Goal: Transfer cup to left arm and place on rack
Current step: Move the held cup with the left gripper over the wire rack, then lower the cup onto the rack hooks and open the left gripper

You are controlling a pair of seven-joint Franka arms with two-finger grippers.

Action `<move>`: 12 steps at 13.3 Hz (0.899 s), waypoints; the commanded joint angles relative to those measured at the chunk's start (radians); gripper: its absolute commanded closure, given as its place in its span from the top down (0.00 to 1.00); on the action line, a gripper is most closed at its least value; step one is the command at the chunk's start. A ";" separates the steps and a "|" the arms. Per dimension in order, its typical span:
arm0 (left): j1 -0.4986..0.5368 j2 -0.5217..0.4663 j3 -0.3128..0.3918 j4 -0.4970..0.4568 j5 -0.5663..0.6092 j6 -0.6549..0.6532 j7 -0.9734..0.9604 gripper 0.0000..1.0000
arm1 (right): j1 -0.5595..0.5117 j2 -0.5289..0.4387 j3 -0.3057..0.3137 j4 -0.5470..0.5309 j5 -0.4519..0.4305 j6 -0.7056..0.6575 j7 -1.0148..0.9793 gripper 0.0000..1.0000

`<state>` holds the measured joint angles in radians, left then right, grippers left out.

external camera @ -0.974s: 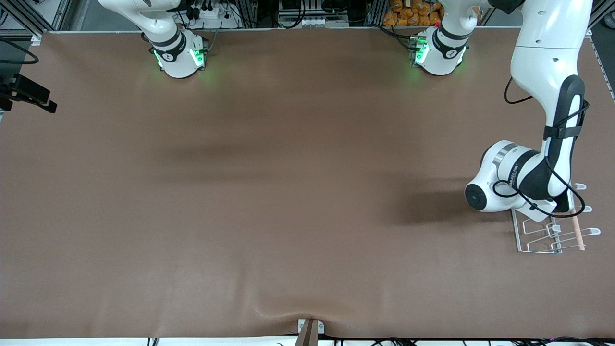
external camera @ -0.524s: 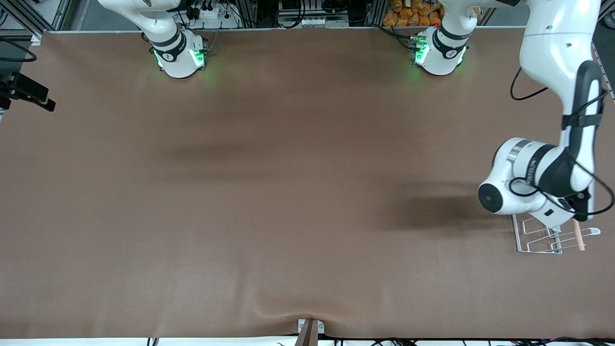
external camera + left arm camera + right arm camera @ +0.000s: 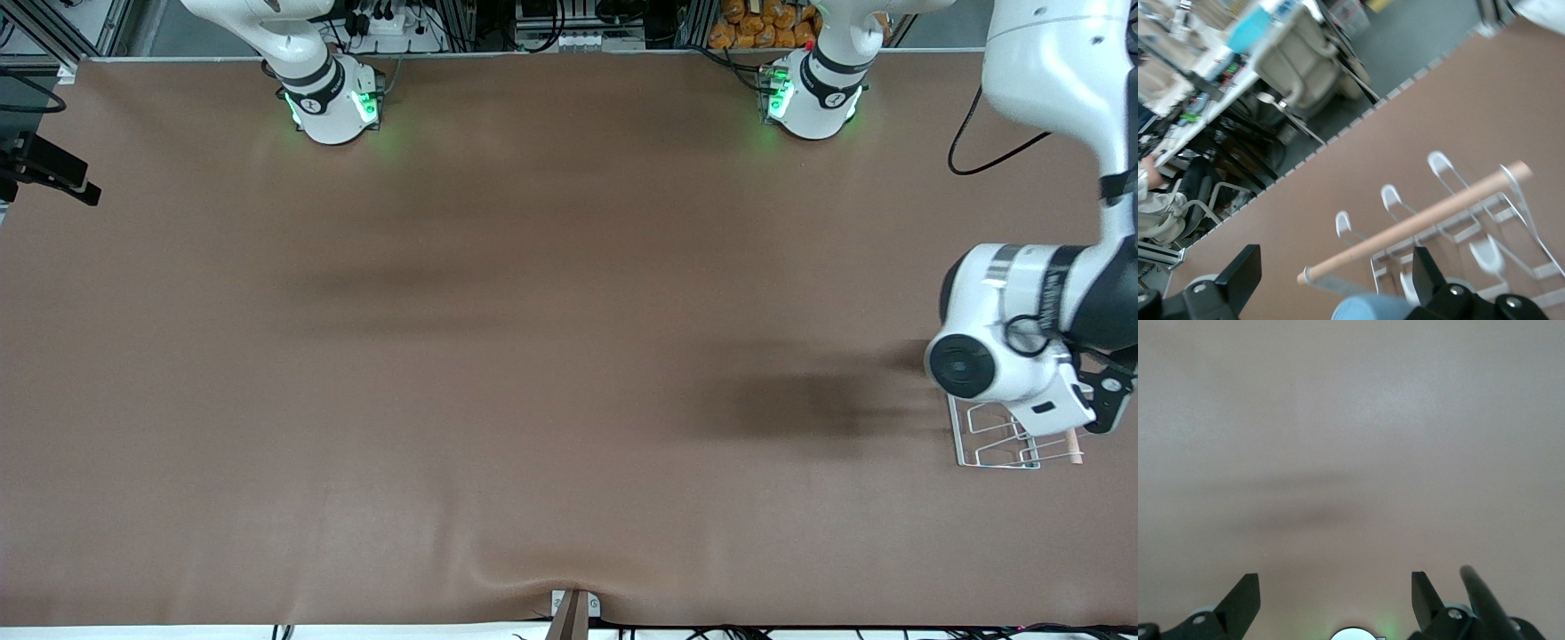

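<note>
At four o'clock on the brown table (image 3: pixel 533 356), the white left arm (image 3: pixel 1013 356) has swung outward over the small white wire rack (image 3: pixel 996 453). The left gripper (image 3: pixel 1335 263) is spread wide and empty, with the small light-blue plastic cup (image 3: pixel 1368 308) just beneath it, seemingly delivered. The right gripper (image 3: pixel 1335 587) waits, equally wide and empty.

The counter (image 3: pixel 533 356) is covered in brown, matt, cloth-like sheeting, smooth apart from a small pucker at the lower edge of the front view. The rack (image 3: pixel 996 444) is thin white coated wire with a slight sheen, and the rod (image 3: pixel 1418 223) across it is pale bare wood, unvarnished and matt. The cup (image 3: pixel 1368 310) looks like light-blue matt plastic. The left arm (image 3: pixel 1022 320) has glossy white plastic shells with dark grey bands and black rubbery cables. The jaws of the left gripper (image 3: pixel 1331 283) and of the right gripper (image 3: pixel 1335 600) are black, dull plastic.
</note>
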<state>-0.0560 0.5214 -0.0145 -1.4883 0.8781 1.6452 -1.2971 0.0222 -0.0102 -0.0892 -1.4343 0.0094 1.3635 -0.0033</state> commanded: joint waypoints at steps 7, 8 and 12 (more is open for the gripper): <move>0.002 -0.050 -0.022 0.023 -0.073 0.004 0.261 1.00 | 0.007 -0.005 -0.004 0.008 -0.011 -0.014 -0.007 1.00; 0.011 -0.050 -0.038 0.038 -0.092 0.022 0.310 1.00 | 0.007 -0.005 -0.004 0.008 -0.009 -0.015 -0.006 1.00; 0.016 -0.049 -0.041 0.060 -0.182 0.062 0.410 1.00 | 0.005 -0.005 -0.004 0.003 -0.006 -0.056 -0.001 1.00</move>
<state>-0.0537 0.4858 -0.0456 -1.4333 0.7248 1.6858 -0.9507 0.0222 -0.0101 -0.0892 -1.4343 0.0095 1.3304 -0.0033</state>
